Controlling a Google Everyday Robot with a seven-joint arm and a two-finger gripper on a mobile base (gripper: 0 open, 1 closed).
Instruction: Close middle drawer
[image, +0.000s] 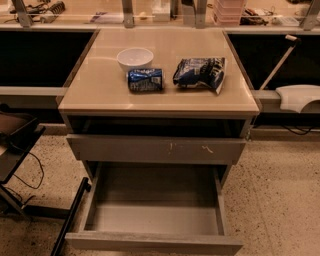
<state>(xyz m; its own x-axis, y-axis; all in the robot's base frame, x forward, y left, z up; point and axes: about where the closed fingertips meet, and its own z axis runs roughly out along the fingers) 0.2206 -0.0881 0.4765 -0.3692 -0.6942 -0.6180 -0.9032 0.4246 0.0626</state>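
The middle drawer (152, 243) is pulled far out of the cabinet toward me. It is wide and shallow, with a plain grey front and an empty grey box interior. Above it sits another grey drawer front with pale scratch marks (155, 149), standing slightly out from the cabinet, with a dark gap over it. My gripper is not in view in the camera view.
On the beige cabinet top (95, 97) stand a white bowl (135, 57), a blue can on its side (145, 80) and a dark chip bag (200, 72). A black stand (15, 145) with a floor bar (70, 217) is at the left. A white object (297, 97) is at the right.
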